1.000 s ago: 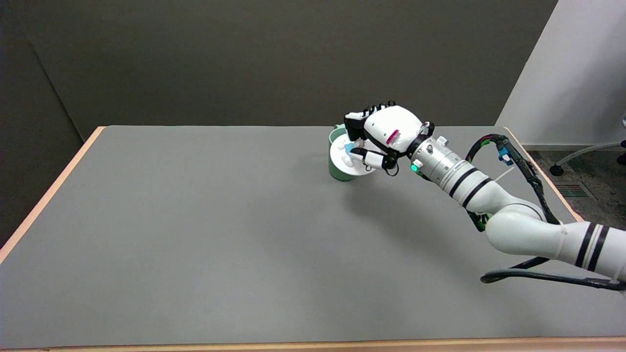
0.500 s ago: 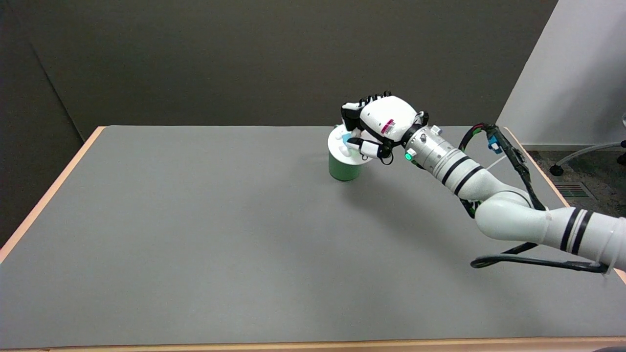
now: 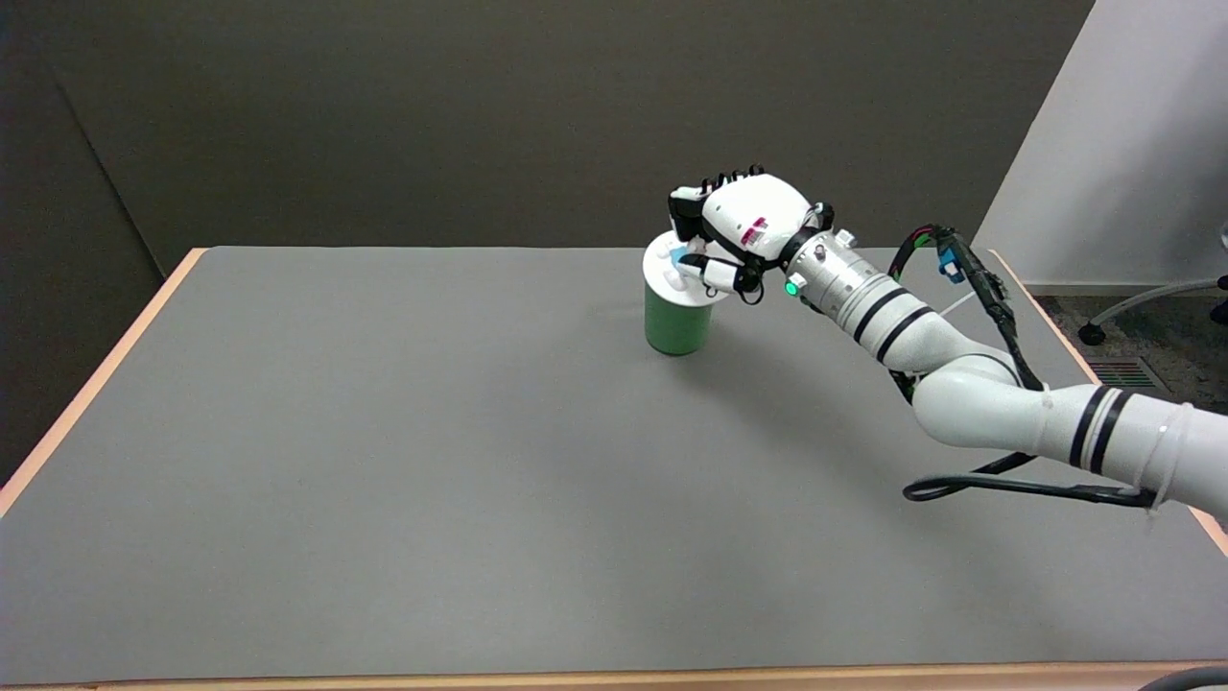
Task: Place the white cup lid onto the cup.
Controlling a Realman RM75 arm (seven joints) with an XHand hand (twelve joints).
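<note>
- My right hand [image 3: 734, 230] holds the lid [image 3: 672, 274], pinched by the knob on its top between my thumb and my other fingers.
- The lid is on top of the cup [image 3: 677, 321], over its mouth. It looks a bit tilted, but I cannot tell if it sits flat all the way round.
- The cup stands upright on the table [image 3: 384, 432], toward the far edge (it is green, so the white lid is easy to see against it).
- To do this step well, I think I should line the lid's rim up with the cup's rim all around before I let go.
- Then I should press down softly and evenly. A hard push on one side could tip the cup over.
- I should open my fingers slowly, so the lid does not slide off with them.
- My hand is just above the cup and a little to its right, palm facing down, fingers curled over the lid.
- My arm reaches in from the right of the cup, sloping up to the wrist.
</note>
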